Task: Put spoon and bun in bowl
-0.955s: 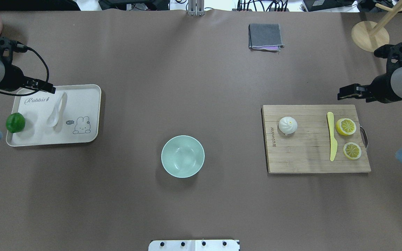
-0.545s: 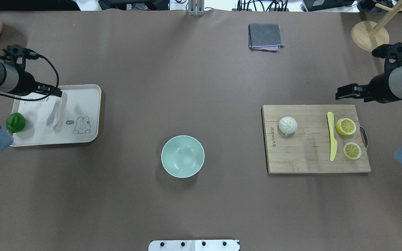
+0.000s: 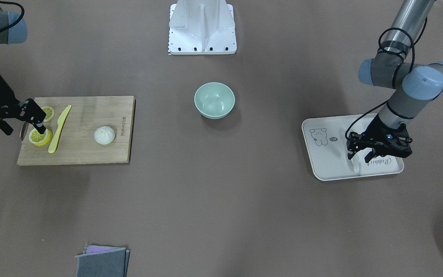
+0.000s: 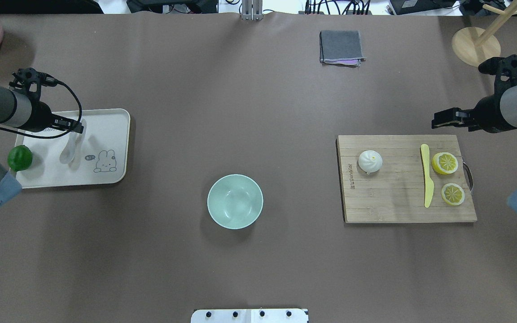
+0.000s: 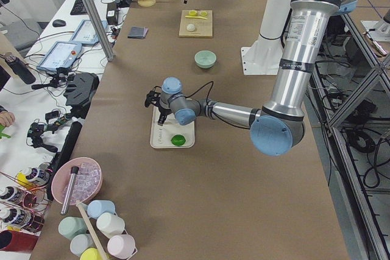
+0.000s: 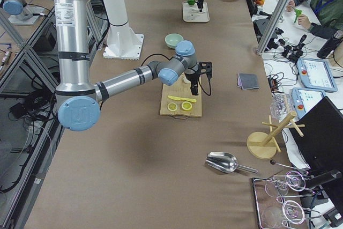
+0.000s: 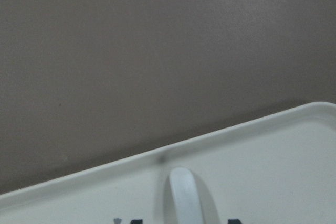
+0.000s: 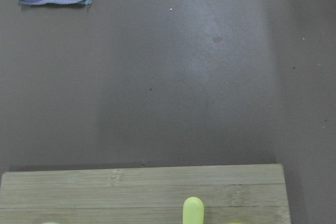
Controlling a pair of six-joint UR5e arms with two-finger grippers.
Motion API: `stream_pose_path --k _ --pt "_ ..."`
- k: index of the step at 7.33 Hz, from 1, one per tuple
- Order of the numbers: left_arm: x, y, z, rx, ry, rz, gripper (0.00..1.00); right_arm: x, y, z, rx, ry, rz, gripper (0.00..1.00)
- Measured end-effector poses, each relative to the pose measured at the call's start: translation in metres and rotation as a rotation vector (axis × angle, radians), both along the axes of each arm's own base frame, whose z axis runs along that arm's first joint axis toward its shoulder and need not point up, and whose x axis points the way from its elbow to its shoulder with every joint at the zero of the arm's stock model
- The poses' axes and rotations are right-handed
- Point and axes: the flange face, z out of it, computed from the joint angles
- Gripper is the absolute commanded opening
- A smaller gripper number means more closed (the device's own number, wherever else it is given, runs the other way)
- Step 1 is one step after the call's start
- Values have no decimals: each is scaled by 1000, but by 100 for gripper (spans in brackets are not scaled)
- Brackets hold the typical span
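Overhead exterior: left tool hovers spread over the spoon handle, gripping nothing; right tool gapes empty, far right of the bun; bowl sits mid counter.

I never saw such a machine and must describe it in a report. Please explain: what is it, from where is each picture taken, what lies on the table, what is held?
It is a robot with two arms, each ending in a two-finger gripper. One picture looks down from behind the robot, one faces it, two look from the table's ends, two come from wrist cameras. On the brown table: a round pale mint-green bowl; a cream rectangular tray with a small white soup spoon and a green ball; a wooden cutting board with a round white steamed bun, a yellow plastic knife and two lemon slices; a folded grey cloth. The left gripper is open over the spoon's handle, the right gripper open above the board's edge. Nothing is held.
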Motion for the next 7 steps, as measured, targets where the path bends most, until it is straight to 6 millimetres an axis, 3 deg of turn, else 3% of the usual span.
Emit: stream_pose_path --k 2,5,7 --pt "0 1 2 -2 -3 -3 0 -2 0 0 5 7 3 99" --pt "1 1 0 -21 4 -26 0 -3 1 1 6 9 3 99" --pt "1 0 -12 -8 20 -30 0 -3 1 0 7 9 3 99"
